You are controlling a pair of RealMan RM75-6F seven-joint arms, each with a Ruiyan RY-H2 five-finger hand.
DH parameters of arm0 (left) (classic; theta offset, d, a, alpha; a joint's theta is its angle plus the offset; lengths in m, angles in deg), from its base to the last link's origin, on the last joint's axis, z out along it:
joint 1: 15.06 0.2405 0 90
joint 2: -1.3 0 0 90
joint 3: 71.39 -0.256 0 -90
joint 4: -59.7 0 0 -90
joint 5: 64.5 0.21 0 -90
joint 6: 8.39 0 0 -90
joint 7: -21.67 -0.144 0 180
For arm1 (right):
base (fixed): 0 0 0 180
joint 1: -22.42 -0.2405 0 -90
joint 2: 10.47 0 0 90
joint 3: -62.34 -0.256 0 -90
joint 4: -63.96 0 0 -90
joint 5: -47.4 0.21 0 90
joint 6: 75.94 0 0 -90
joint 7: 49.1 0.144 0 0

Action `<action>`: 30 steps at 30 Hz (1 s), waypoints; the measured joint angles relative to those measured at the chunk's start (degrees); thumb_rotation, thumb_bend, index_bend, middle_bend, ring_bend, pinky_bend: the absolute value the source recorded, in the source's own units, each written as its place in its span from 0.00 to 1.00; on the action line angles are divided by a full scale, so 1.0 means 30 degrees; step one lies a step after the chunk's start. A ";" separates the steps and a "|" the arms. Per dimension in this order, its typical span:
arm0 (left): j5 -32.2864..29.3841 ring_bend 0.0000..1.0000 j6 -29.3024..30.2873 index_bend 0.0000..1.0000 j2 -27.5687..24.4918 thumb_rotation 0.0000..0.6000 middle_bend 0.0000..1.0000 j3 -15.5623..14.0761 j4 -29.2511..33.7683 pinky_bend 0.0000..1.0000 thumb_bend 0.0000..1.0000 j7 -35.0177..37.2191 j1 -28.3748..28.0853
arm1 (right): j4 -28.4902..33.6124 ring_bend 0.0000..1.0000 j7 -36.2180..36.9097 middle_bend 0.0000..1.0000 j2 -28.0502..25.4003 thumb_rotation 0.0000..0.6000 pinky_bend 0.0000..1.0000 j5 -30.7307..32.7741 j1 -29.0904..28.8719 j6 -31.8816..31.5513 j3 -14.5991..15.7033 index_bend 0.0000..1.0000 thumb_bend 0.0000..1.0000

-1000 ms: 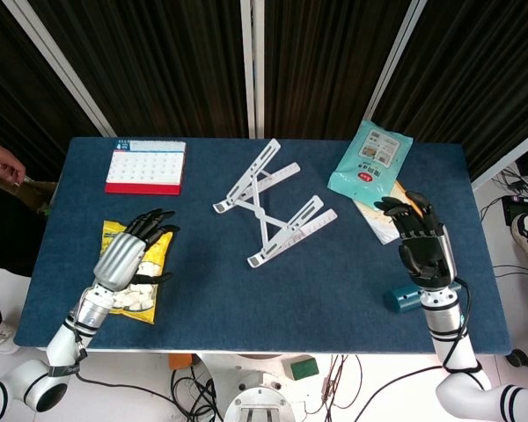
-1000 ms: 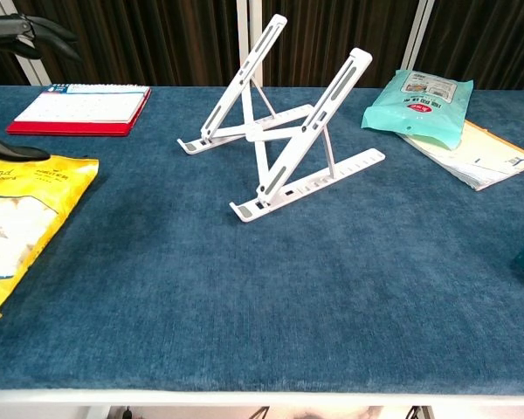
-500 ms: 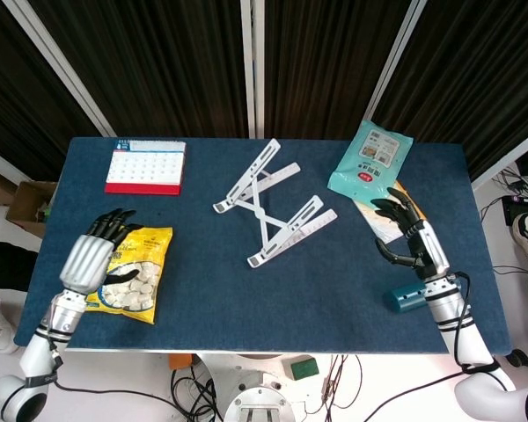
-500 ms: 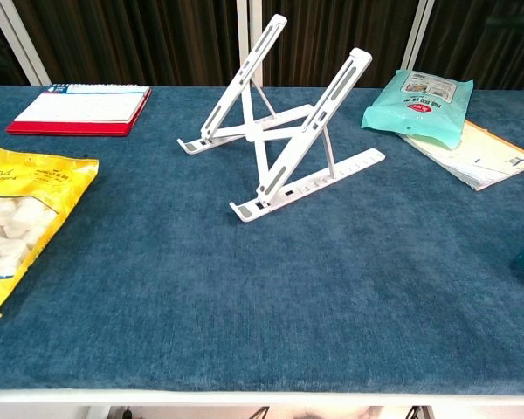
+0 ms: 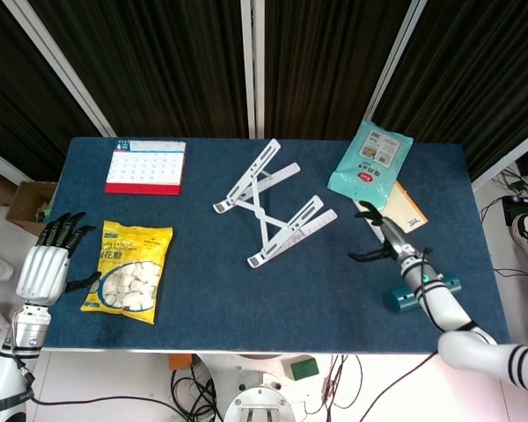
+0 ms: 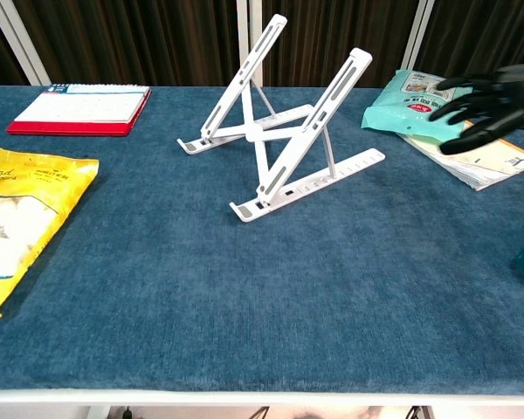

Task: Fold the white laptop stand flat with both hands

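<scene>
The white laptop stand [image 5: 270, 206] [image 6: 284, 131] stands unfolded at the middle of the blue table, its two arms raised at a slant over its base rails. My right hand [image 5: 385, 236] [image 6: 482, 106] hovers to the right of the stand, fingers spread, holding nothing and clear of it. My left hand [image 5: 45, 265] is over the table's left edge, fingers apart and empty, far from the stand; the chest view does not show it.
A yellow snack bag [image 5: 128, 281] [image 6: 17, 218] lies front left. A red-edged calendar [image 5: 146, 166] [image 6: 80, 108] sits back left. A teal wipes pack [image 5: 370, 160] [image 6: 417, 106] rests on a paper envelope [image 6: 485, 157] at back right. A teal object [image 5: 405, 296] lies near the front right.
My left hand has drawn back leftward off the snack bag and to above the table's left edge. My right hand has lowered and moved left toward the stand, entering the chest view.
</scene>
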 measured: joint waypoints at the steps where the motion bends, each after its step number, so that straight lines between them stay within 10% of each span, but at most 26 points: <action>1: 0.0069 0.07 0.0048 0.25 -0.0015 1.00 0.10 -0.0005 0.0032 0.15 0.00 0.0021 0.0034 | -0.0490 0.08 -0.0558 0.19 0.0636 1.00 0.15 0.0612 -0.0601 0.0270 -0.0192 0.05 0.07; 17: 0.0306 0.07 0.0792 0.25 -0.0130 1.00 0.10 0.0076 -0.0171 0.15 0.00 0.0930 0.0715 | -0.4196 0.06 -1.0579 0.20 0.5863 1.00 0.06 0.4035 -0.5746 0.0596 0.0207 0.09 0.02; 30: 0.0454 0.07 0.1033 0.25 -0.0077 1.00 0.10 0.0025 -0.0502 0.15 0.00 0.1463 0.1141 | -0.5083 0.06 -0.8934 0.24 0.7263 1.00 0.05 0.1571 -0.5180 0.0101 -0.0449 0.15 0.13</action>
